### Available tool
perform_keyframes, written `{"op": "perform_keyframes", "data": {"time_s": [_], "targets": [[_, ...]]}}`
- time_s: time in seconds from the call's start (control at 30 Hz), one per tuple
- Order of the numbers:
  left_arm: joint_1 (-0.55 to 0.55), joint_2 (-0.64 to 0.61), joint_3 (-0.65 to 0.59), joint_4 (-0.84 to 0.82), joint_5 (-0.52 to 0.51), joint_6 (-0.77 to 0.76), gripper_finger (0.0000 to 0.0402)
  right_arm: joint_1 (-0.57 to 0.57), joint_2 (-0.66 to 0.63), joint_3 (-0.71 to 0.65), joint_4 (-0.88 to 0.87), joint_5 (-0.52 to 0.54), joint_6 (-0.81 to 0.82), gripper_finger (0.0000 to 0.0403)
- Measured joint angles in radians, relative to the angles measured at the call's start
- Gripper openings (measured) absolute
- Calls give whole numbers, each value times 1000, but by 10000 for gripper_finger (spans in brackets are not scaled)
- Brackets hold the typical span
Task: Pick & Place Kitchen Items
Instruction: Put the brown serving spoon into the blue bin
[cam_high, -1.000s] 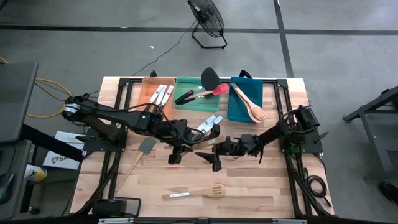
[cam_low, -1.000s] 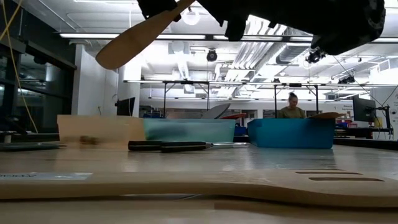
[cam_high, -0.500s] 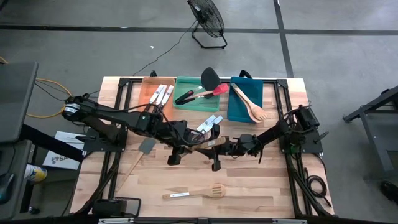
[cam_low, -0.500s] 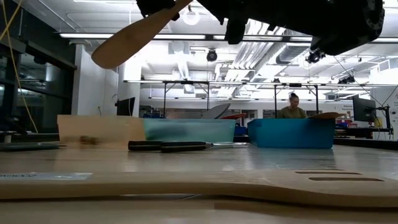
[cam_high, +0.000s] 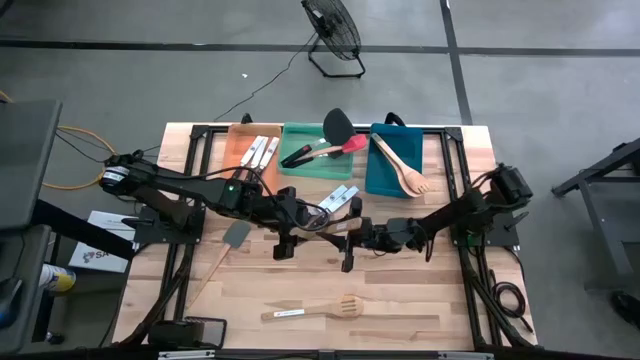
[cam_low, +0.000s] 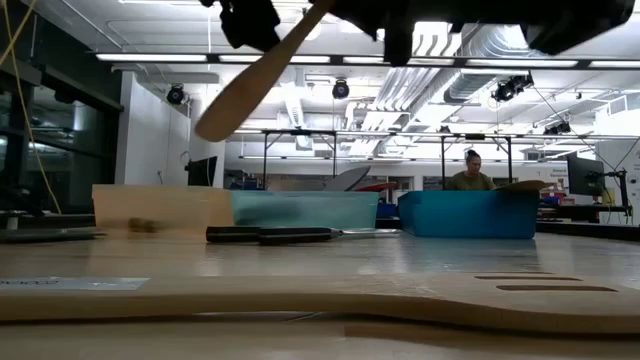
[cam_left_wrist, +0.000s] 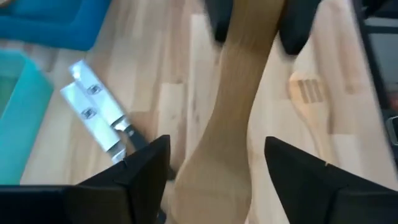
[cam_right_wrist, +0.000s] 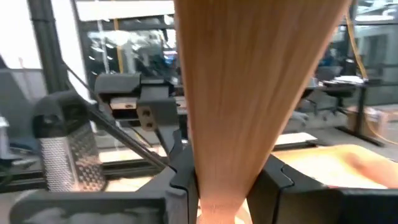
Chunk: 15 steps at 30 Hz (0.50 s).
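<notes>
The right gripper (cam_high: 347, 238) is clamping a wooden spoon (cam_left_wrist: 230, 134) by its handle, while the left gripper (cam_high: 288, 233), fingers spread, is flanking the spoon's bowl.

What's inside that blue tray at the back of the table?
Seen from above, the blue tray holds pale wooden utensils, one a fork-tipped spoon lying diagonally. At table height, its wall hides nearly everything; only one wooden tip pokes above the rim.
</notes>
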<state>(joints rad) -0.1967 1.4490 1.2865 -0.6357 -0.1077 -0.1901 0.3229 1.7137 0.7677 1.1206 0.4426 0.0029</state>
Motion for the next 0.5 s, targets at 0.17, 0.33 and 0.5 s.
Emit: {"op": "perform_keyframes", "data": {"time_s": [0.17, 0.33, 0.5], "targets": [[0, 0, 0, -59, -24, -55, 266, 35, -102, 0, -194, 190, -34, 82], [0, 0, 0, -87, -52, -97, 268, 88, -194, -1, -349, 588, -111, 82], [0, 0, 0, -77, -62, -111, 268, 99, -242, -57, -386, 865, -138, 82]]}}
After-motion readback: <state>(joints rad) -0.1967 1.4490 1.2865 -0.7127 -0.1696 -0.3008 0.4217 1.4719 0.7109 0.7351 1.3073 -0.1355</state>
